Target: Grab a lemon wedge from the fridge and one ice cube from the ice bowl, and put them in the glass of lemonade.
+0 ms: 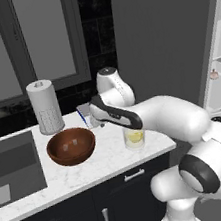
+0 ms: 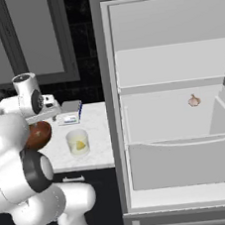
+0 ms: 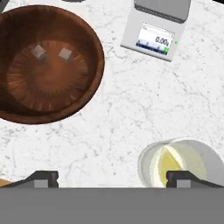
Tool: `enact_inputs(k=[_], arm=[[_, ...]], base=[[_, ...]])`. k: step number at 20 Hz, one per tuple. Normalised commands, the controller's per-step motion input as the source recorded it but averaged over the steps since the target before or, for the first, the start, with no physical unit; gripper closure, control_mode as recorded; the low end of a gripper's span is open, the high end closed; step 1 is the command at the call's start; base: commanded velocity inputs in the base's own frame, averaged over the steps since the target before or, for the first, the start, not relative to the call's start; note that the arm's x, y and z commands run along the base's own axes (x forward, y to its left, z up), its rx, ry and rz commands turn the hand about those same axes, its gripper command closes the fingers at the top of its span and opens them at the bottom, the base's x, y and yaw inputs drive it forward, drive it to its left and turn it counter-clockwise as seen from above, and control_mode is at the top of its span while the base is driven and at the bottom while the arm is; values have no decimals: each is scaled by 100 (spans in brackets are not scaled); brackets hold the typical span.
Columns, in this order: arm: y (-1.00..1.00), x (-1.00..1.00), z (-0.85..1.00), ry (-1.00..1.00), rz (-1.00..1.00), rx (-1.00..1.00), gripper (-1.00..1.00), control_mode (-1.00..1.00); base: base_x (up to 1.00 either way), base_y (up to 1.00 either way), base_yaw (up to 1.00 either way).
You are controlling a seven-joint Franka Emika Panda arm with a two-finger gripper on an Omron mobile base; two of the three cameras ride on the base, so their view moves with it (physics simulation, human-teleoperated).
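Gripper (image 3: 112, 177): fingers spread, empty, above worktop (image 3: 131, 109) | lemon wedge (image 3: 168, 168): inside glass of lemonade (image 3: 179, 164) near front edge | ice bowl (image 3: 46, 65): holds two cubes

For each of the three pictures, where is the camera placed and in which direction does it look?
Left base view: behind the arm on its left, looking forward and down at the counter, ice bowl and glass of lemonade; the white arm crosses from lower right.
Right base view: behind on the right, facing the open fridge; the arm rises at lower left.
Hand view: on the hand, looking down at the counter past the open jaws of the gripper.
All three share the bowl, the glass and the scale.
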Motion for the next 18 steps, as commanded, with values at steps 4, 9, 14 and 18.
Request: enact_inputs(k=[4, 9, 14, 18], arm=[[100, -3, -1, -9, 0, 19, -100, -100], [100, 16, -21, -8, 0, 17, -100, -100], [60, 54, -2, -1, -5, -5, -100, -100], [11, 32, -5, 7, 0, -8, -100, -100]], base=[[0, 0, 0], [0, 0, 0], [0, 0, 0], [0, 0, 0]])
